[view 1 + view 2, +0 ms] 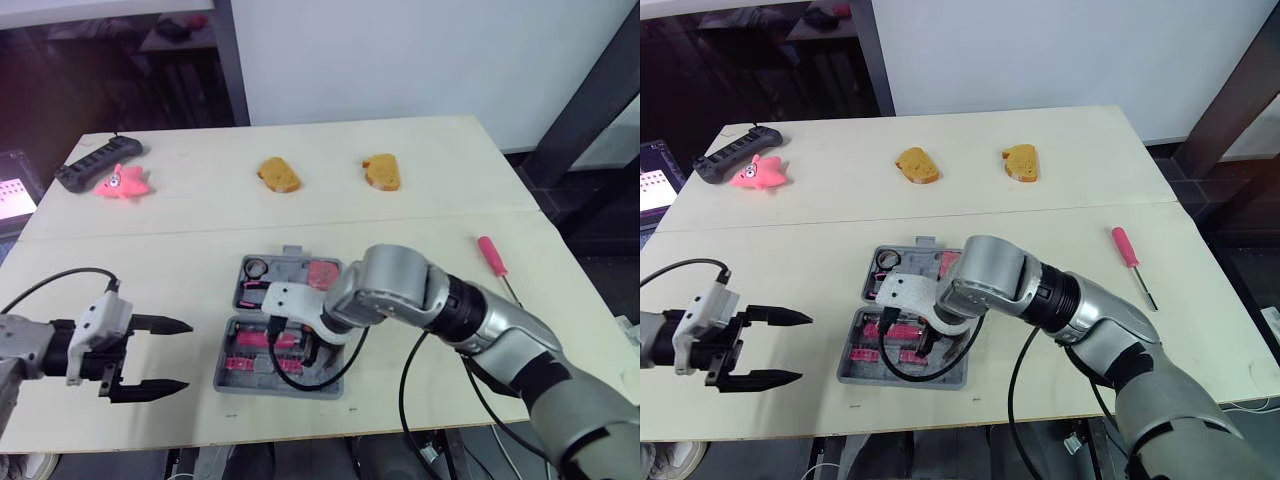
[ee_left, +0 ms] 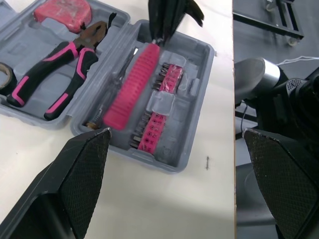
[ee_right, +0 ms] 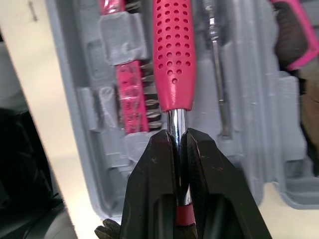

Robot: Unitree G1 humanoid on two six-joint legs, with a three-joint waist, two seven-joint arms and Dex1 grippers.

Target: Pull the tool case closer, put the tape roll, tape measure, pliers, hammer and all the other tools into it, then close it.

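Note:
The grey tool case (image 1: 290, 263) lies open at the table's near middle. My right gripper (image 3: 178, 137) is shut on the metal shaft of the hammer, whose pink perforated handle (image 3: 173, 55) lies along the case's nearer half beside pink bit holders (image 2: 159, 107). The farther half holds the pliers (image 2: 65, 64), a red tape measure (image 2: 62, 10) and a dark tape roll (image 2: 5, 77). My left gripper (image 1: 185, 355) hovers open just left of the case, holding nothing. A pink screwdriver (image 1: 492, 258) lies on the table to the right.
Two bread-like pieces (image 1: 279, 175) (image 1: 382, 172) sit at the back middle of the table. A pink starfish toy (image 1: 123, 183) and a black bar-shaped device (image 1: 97, 162) lie at the back left. A seam crosses the tabletop behind the case.

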